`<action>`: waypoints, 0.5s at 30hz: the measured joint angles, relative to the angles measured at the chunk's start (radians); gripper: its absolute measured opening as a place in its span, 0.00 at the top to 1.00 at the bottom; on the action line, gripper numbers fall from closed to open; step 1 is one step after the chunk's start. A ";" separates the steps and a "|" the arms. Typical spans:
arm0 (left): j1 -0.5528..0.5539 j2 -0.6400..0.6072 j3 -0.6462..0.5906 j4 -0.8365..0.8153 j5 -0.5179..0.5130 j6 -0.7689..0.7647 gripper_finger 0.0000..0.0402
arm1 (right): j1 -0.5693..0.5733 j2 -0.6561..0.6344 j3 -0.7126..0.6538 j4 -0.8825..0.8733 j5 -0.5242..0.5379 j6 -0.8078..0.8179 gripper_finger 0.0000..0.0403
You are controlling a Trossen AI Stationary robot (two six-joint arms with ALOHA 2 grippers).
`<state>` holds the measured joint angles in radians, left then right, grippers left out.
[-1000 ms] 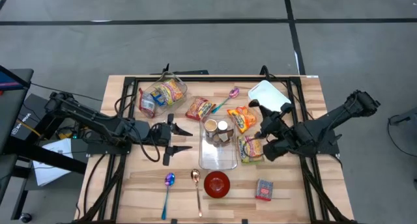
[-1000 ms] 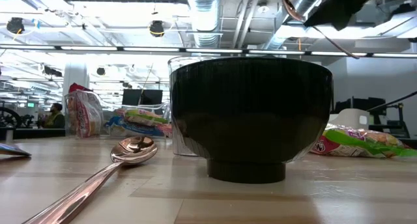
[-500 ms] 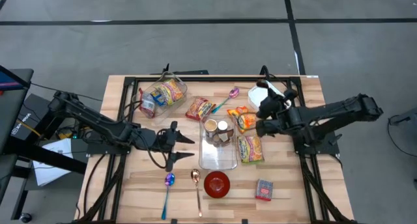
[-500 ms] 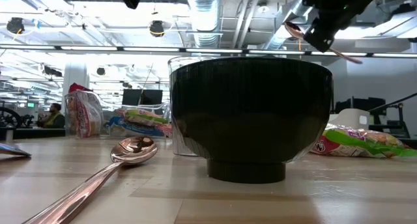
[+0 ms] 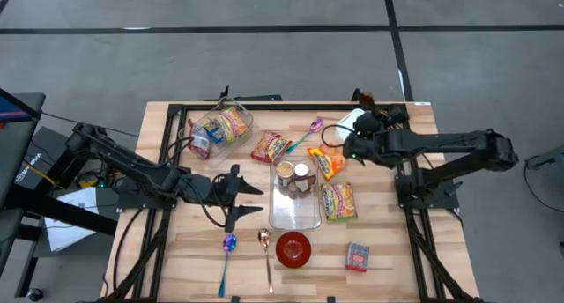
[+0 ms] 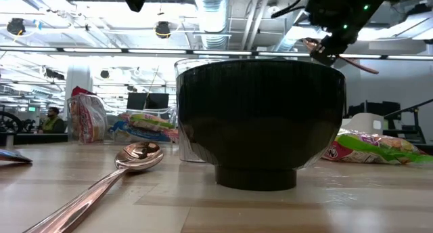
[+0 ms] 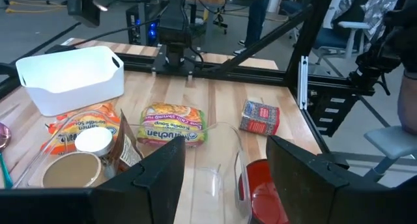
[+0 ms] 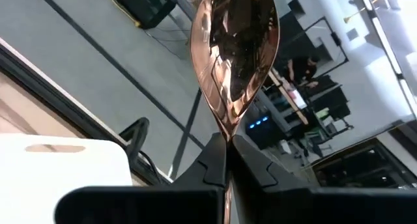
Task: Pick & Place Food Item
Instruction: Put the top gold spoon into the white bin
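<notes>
Right gripper near desk's far right corner, jaws clamped on spoon; left gripper jaws parted, empty.

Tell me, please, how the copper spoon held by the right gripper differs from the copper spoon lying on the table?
The held copper spoon is clamped by its handle in the shut right gripper, up in the air near the white bin; the table spoon lies flat and free on the wood, left of the red bowl. The held copper spoon's bowl points outward from the fingers. Both share a shiny copper finish.
</notes>
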<state>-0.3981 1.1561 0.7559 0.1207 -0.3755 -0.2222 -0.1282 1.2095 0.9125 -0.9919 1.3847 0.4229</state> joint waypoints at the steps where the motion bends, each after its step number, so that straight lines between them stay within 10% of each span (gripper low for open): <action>1: 0.000 0.000 0.000 0.000 0.000 0.000 0.48 | -0.009 0.000 -0.009 0.025 -0.006 -0.027 1.00; 15: 0.000 0.000 0.000 -0.001 0.001 0.005 0.48 | -0.131 0.001 -0.153 0.418 -0.253 -0.415 1.00</action>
<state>-0.3981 1.1557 0.7559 0.1196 -0.3747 -0.2176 -0.2592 1.2102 0.7590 -0.5736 1.1316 0.0080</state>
